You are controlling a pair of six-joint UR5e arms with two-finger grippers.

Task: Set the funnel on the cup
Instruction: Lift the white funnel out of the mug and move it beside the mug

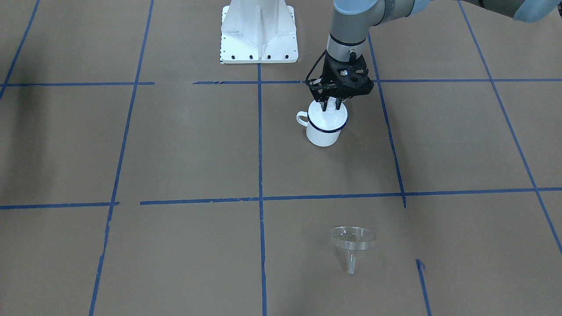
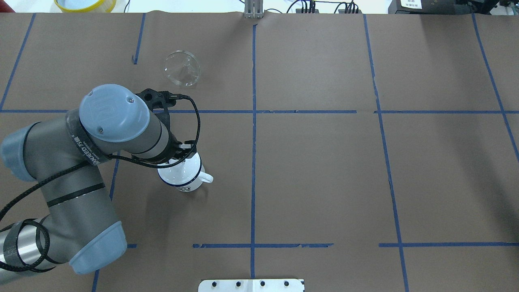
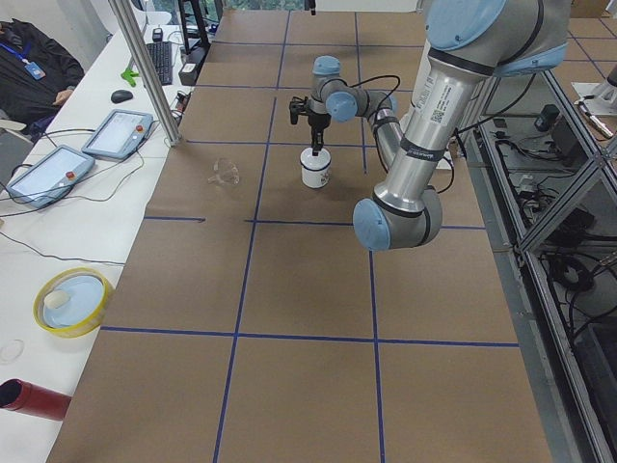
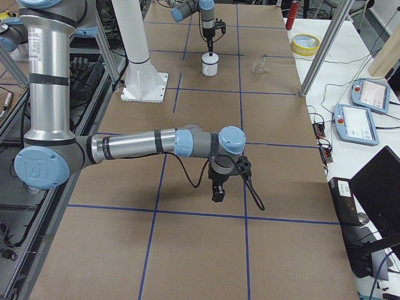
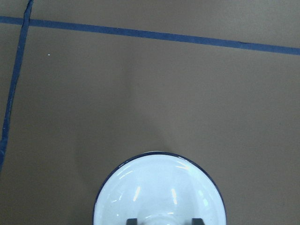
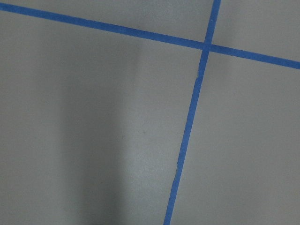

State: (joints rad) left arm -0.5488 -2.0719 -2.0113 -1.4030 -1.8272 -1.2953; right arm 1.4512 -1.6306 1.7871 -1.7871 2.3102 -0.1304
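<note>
While funnel [image 1: 352, 239] lies tipped, spout away from cup [image 1: 324, 129], we log left gripper [image 1: 330, 105] part-open, gripping the cup's lid, above it; right gripper [image 4: 217, 195]: cannot tell.

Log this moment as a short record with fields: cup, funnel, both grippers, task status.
cup: the cup stands upright on the table, handle toward the robot's right
funnel: the funnel lies on the table, apart from the cup, beyond a blue tape line on the operators' side, not held
left: the left gripper is at the cup's mouth, jaws closed on its lid
right: the right gripper hangs over bare table, far from both; jaws cannot be judged
status: funnel not yet on cup
</note>
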